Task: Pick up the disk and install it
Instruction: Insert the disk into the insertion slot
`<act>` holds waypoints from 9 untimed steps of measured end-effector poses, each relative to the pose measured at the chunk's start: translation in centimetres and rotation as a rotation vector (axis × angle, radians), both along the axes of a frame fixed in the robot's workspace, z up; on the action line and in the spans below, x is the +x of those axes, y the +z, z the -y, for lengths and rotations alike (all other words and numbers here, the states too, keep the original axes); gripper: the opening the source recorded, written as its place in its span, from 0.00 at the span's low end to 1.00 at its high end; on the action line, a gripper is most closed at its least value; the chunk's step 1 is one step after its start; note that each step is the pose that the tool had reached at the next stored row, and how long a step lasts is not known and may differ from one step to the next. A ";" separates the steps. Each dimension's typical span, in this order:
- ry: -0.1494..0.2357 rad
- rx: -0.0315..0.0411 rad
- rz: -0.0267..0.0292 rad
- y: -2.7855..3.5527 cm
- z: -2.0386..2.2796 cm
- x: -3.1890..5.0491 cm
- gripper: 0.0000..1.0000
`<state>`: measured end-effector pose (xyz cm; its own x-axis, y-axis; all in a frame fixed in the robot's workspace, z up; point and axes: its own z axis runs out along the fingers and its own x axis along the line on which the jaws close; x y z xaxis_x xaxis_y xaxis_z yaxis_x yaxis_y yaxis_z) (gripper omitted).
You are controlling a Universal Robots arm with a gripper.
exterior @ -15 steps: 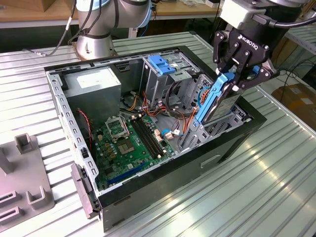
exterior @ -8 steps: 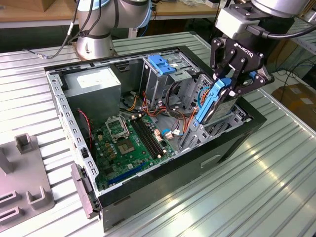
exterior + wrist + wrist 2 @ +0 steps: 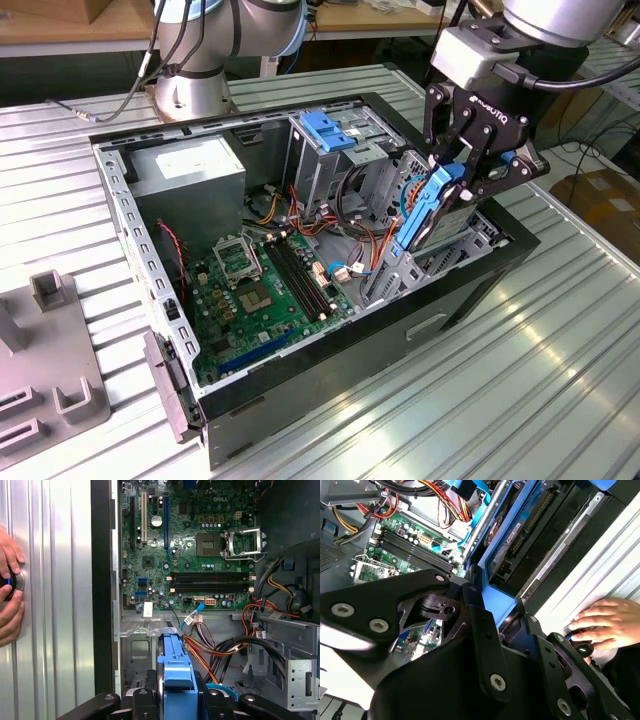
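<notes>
Pressure from both sides is holding the disk (image 3: 443,228). The gripper (image 3: 455,182) is clamping the blue frame (image 3: 415,215) at the disk's upper end, its jaws narrowed to the frame's thickness and gripping nothing else. The disk is hanging on edge and tilting, with its lower end dipping inside the computer case (image 3: 300,365), probably because the bay there takes it edgewise.

In the exterior view it is sitting at about three o'clock from the motherboard (image 3: 265,285) and about five o'clock from the blue-handled drive cage (image 3: 325,135), near the case wall on that side. I cannot tell whether its lower end is touching the metal bracket below.

In the first wrist view the frame is pointing along the grey bay floor. Orange and black cables (image 3: 202,652) are lying just beside it, so the narrow, edge-first hold seems meant to slip past them.

A person's hand (image 3: 9,605) is resting on a small round knob (image 3: 11,582) on the ribbed table (image 3: 530,380), well apart from the case. The person is likely guiding the arm from there.
</notes>
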<state>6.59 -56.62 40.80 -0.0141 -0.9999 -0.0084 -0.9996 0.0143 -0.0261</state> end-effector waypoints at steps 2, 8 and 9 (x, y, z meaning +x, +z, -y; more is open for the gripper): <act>0.000 0.0001 0.0000 -0.01 0.00 0.00 0.37; 0.000 0.0001 0.0000 -0.02 0.00 0.00 0.37; 0.000 0.0001 0.0000 -0.02 0.00 0.00 0.37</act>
